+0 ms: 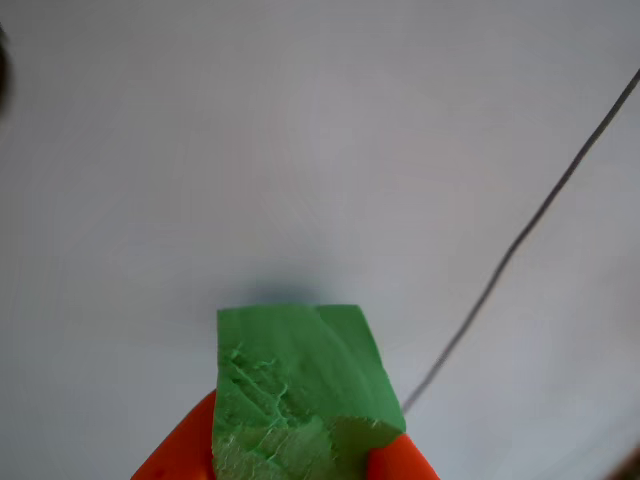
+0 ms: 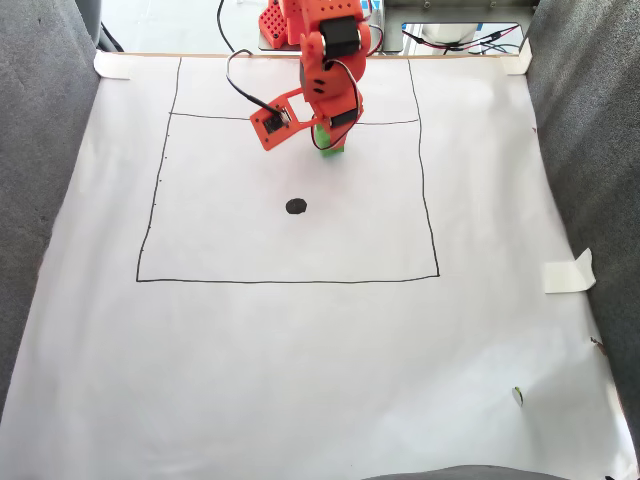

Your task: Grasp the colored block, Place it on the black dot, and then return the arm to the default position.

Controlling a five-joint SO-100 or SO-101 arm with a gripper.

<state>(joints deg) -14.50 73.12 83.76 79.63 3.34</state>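
In the other view the colored block (image 1: 295,385), a green cube with a scratched face, sits between two orange fingers (image 1: 175,455), and my gripper (image 1: 290,452) is shut on it. A soft shadow lies on the paper just beyond the block. In the fixed view the orange arm (image 2: 325,60) reaches down from the top edge, and the block (image 2: 331,143) shows green under my gripper (image 2: 328,132), just below the square's upper drawn line. The black dot (image 2: 296,206) lies on the paper below and slightly left of the block, apart from it.
White paper (image 2: 300,360) with a hand-drawn square (image 2: 290,280) covers the table; one of its thin lines (image 1: 520,240) crosses the other view at the right. Grey cushions (image 2: 40,150) flank both sides. A piece of tape (image 2: 568,271) sits at the right edge.
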